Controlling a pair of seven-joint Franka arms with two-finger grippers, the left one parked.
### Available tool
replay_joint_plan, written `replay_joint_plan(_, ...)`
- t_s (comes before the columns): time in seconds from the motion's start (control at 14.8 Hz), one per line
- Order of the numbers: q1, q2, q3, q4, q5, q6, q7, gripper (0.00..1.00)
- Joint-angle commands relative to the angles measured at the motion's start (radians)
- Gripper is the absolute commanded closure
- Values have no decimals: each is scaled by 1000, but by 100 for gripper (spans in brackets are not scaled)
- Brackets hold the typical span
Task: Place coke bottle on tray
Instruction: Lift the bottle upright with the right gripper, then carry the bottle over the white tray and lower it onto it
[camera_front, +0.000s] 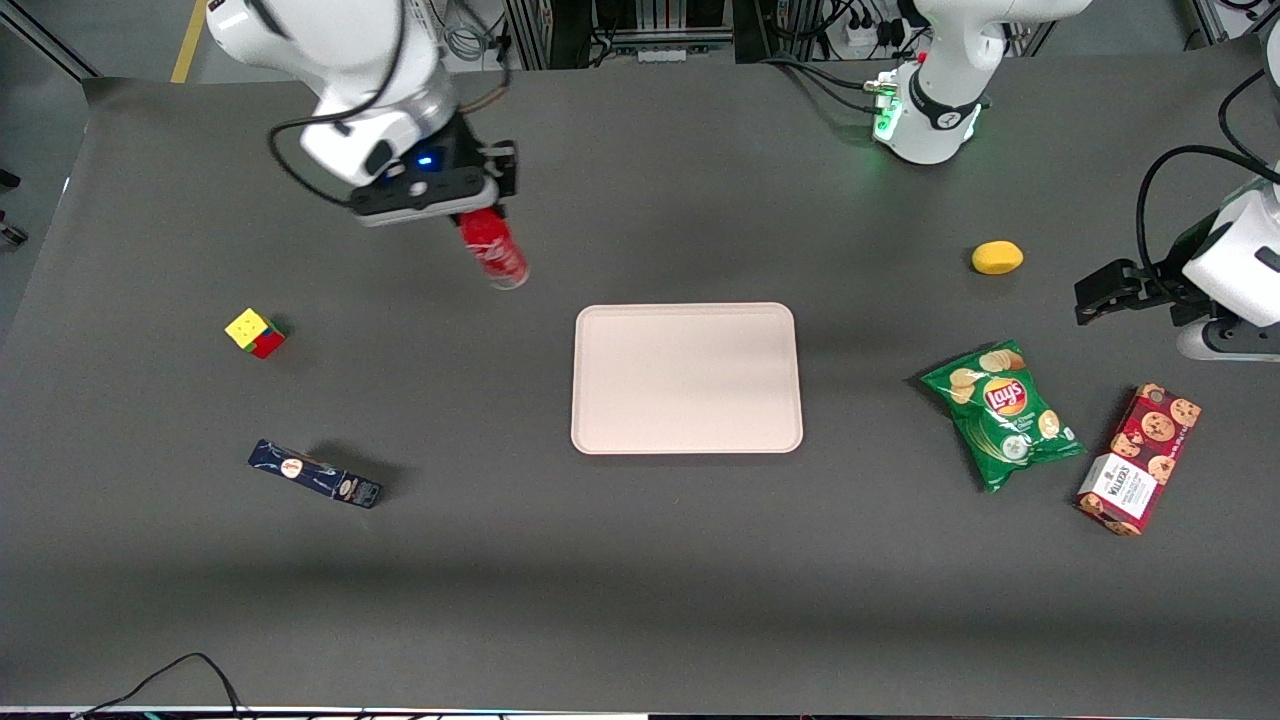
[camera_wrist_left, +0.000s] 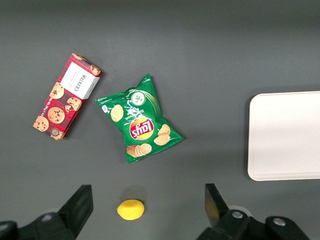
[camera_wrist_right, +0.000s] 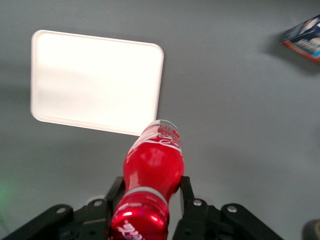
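Two black fingers (camera_wrist_right: 186, 196) press against either side of the coke bottle (camera_wrist_right: 152, 180) near its capped end, holding it in the gripper (camera_front: 478, 212). The red bottle hangs tilted in the air above the dark table (camera_front: 640, 560), its base pointing down toward the tray (camera_front: 686, 378). White script runs across the bottle, though it is too curved and partial to read in full.

The pale pink tray lies flat in the middle of the table, nearer the front camera than the bottle, with nothing on it. Bare table lies between the bottle and the tray's nearest corner.

Toward the working arm's end sit a Rubik's cube (camera_front: 255, 332) and, nearer the front camera, a dark blue box (camera_front: 314, 473) lying on its side; its small label cannot be read, and the wrist camera cuts it off at the frame edge.

Toward the parked arm's end lie a yellow lemon (camera_front: 997, 257), a green chip bag (camera_front: 1002, 412) marked "Lay's", and a red cookie box (camera_front: 1139, 458) with a white panel reading "Walkers". The gripper body hides the bottle's cap from the front camera.
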Motion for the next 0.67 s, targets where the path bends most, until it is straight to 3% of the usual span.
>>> replay_joint_plan(0.0,80,130,-2,99,15,69,139,100)
replay_joint_plan(0.27,80,263,18,32,0,279,133,100)
replay_joint_plan(0.47,71,333,16,-10,-77,359,107,100)
replay_joint_plan(0.61,68,353,16,-50,-77,422,104,100)
